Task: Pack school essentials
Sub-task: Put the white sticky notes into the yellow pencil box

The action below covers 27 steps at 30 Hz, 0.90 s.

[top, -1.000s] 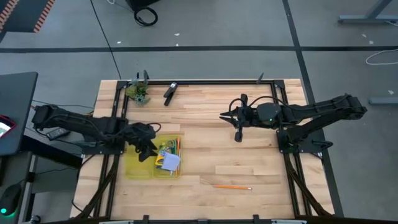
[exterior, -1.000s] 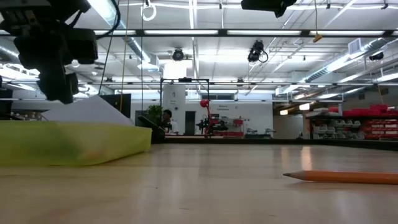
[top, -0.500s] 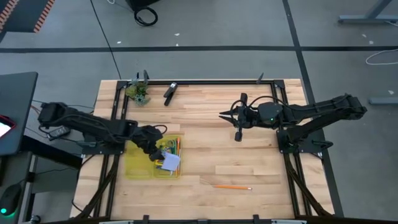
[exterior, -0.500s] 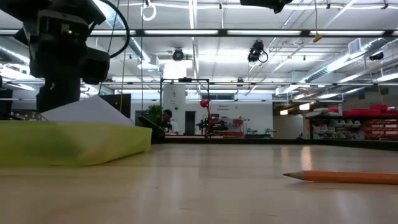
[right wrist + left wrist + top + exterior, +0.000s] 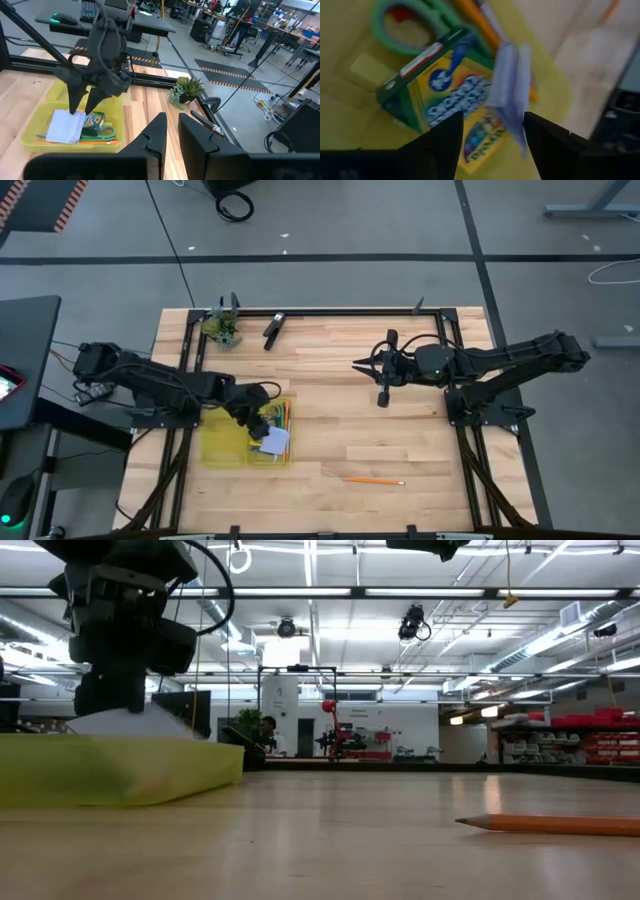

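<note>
A yellow tray [image 5: 215,448] at the table's left holds a yellow crayon box [image 5: 450,95], green-handled scissors [image 5: 377,30], orange pencils [image 5: 80,142] and a pale blue notepad [image 5: 64,126]. The notepad leans with one edge raised. My left gripper [image 5: 262,423] is open and slants down into the tray, its fingers on either side of that raised edge. One orange pencil [image 5: 375,480] lies on the bare wood near the front. My right gripper [image 5: 382,398] hangs shut and empty above the table's right half. My left gripper comes from above, slanting down, with its open fingers [image 5: 445,145] either side of the notepad's raised edge [image 5: 510,90]. I cannot tell whether either finger touches it.
A green leafy clump [image 5: 222,330] and a black oblong tool [image 5: 273,328] lie at the far left. A dark rail frame [image 5: 330,311] runs along the table's edges. Bare wood lies between the tray and the right arm.
My left gripper has moved toward the table's right edge over the tray and sunk to the notepad, rolling its wrist as it went. Its fingers have stayed open. The right arm has kept still.
</note>
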{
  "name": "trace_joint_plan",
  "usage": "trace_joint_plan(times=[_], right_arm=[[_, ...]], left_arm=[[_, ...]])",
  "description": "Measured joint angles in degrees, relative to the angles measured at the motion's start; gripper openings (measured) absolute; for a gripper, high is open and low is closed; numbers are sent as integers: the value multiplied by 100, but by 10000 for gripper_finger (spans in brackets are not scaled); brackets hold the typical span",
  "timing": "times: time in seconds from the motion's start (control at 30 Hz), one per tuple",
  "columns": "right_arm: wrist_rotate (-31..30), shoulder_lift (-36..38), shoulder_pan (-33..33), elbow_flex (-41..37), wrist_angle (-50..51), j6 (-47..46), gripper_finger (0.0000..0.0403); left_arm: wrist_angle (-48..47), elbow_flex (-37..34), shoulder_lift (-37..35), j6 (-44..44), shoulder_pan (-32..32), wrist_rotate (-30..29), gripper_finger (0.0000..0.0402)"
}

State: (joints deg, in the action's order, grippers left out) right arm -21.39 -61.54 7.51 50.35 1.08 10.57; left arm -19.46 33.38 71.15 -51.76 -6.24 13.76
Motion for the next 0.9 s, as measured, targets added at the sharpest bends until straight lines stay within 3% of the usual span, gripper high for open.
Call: trace_joint_plan(times=[0.33,0.77,0.9], right_arm=[[-2,-2,0,0,2,0,55],[-2,-2,0,0,3,2,55],[-1,-2,0,0,3,1,55]], left_arm=[[51,112,272,459,21,0,155],[-9,112,272,833,33,-61,15],[-7,112,271,977,33,-51,7]])
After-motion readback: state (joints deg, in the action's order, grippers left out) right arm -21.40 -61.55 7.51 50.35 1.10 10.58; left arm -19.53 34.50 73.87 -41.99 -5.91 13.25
